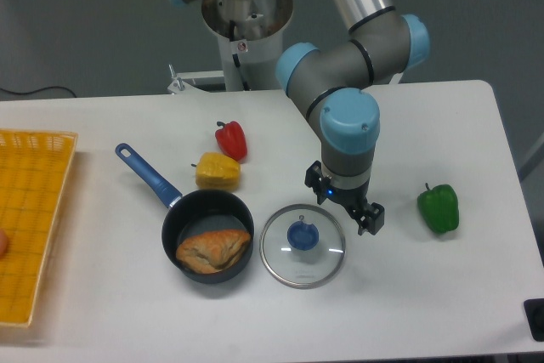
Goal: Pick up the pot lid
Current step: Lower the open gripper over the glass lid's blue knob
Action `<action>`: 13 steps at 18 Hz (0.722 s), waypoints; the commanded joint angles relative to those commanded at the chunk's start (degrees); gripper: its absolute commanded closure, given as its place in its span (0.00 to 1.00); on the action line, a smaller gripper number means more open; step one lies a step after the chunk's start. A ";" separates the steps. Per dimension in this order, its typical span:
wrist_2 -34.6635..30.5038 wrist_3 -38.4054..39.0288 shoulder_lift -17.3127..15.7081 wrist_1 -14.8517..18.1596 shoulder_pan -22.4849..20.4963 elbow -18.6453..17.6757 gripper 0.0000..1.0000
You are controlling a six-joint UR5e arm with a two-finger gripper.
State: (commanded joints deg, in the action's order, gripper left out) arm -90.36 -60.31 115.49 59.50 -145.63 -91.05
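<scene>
Two-finger gripper [344, 201], fingers spread well apart, near the pot lid's rim; clear pot lid [310, 271], blue knob [303, 234] uppermost, lying on white table [425, 312], just beside black frying pan [189, 212].

End effector [345, 210] hangs nr lid [316, 268] w/ blue knob [303, 235], fingers apart, blk pan [172, 231] beside lid.

Obst: pan [202, 207] just beside lid [303, 268] | gap: slim strip btwn
</scene>
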 joint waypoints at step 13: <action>1.32 12.14 5.10 -0.27 2.99 1.58 0.00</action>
State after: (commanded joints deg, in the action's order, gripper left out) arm -89.03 -48.16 120.59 59.24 -142.65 -89.47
